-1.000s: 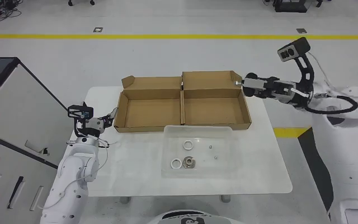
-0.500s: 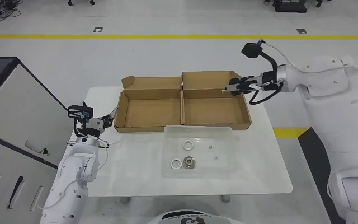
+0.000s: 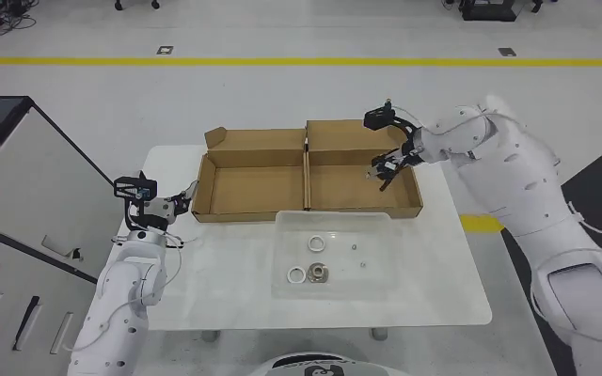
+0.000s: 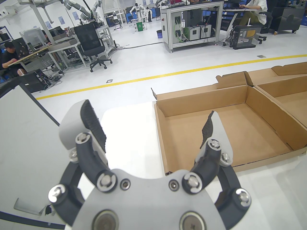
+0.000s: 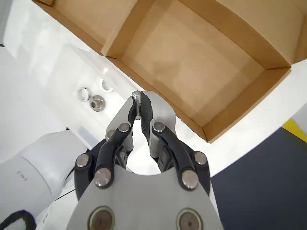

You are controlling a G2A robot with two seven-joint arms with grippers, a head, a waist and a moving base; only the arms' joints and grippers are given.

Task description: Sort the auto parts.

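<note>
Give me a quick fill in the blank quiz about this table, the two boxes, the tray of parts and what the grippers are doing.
1. The right gripper is shut on a bolt, close to the cardboard box on the robot's ____ side.
2. The left gripper is ____, with nothing between its fingers.
3. The clear tray holds ____ metal rings and a flanged piece.

Missing words: right, open, two.

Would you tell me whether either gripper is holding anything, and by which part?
The right gripper holds a small bolt, clamped along its threaded shank. The left gripper is open and holds nothing.
</note>
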